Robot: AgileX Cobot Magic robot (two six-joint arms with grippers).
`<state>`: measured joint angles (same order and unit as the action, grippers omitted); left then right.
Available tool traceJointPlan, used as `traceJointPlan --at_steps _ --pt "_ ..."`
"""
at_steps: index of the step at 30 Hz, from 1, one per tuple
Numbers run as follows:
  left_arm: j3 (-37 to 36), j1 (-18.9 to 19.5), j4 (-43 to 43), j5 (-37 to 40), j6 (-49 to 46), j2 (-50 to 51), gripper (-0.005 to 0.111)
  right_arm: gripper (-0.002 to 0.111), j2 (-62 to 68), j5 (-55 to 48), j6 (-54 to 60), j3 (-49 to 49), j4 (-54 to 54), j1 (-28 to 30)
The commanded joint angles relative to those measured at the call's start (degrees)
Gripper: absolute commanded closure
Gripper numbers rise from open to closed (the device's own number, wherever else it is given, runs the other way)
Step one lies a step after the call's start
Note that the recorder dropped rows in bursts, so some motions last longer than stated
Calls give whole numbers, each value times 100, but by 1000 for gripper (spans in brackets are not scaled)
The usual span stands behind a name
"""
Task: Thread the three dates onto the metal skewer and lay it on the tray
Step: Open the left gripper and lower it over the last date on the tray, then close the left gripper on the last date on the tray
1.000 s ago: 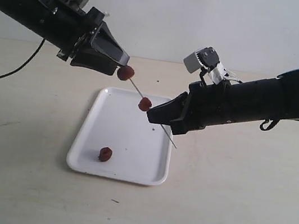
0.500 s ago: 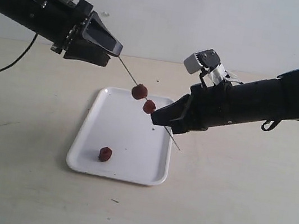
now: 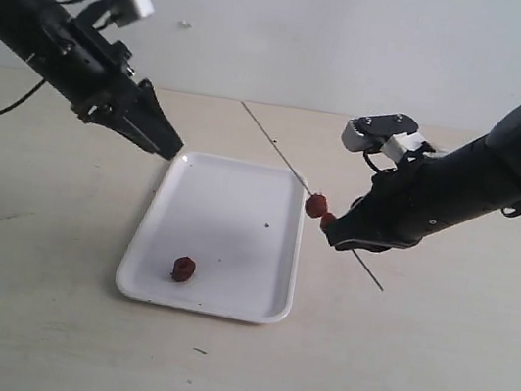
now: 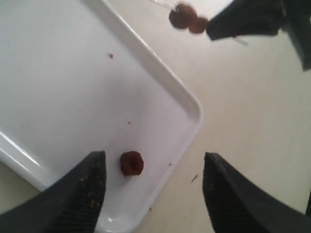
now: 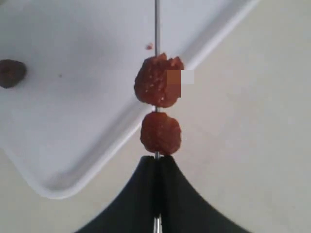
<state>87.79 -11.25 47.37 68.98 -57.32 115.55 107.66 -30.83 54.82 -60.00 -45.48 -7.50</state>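
Exterior view: left gripper (image 3: 165, 144) lets go

Beside the tray (image 3: 224, 239), the left gripper has released and withdrawn. The right gripper (image 3: 333, 237) alone clenches the metal skewer (image 3: 274, 143), two dates (image 3: 317, 204) threaded, just off the rim. Third date (image 3: 183, 269) waits inside.

A small dark fleck (image 3: 201, 351) lies on the beige tabletop (image 3: 429, 381), with a pale wall (image 3: 315, 36) behind.

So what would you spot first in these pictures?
Probably the skewer with two dates stuck on it, pinched in the right gripper in the air just past the right edge of the tray. Then the third date, lying alone on the tray near its front. The left gripper hangs open by the tray's far left corner.
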Motion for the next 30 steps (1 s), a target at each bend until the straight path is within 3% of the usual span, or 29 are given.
traceJointPlan --at_steps 1,8,11,19,30 --pt "-24 -610 -954 -389 721 -33 48 108 -101 199 -1222 -35 1059 33" --pt "-24 -1748 -3359 -816 2239 2 48 108 -101 189 -1298 -35 1173 33" --pt "-24 -2093 -3781 -927 2979 37 48 108 -101 189 -1298 -35 1129 33" --pt "-24 -2352 -3787 -1125 4446 427 48 108 -101 111 -1298 -35 1040 33" --pt "-24 -2352 -4273 -1342 4909 817 48 108 -101 122 -1253 -35 982 33"
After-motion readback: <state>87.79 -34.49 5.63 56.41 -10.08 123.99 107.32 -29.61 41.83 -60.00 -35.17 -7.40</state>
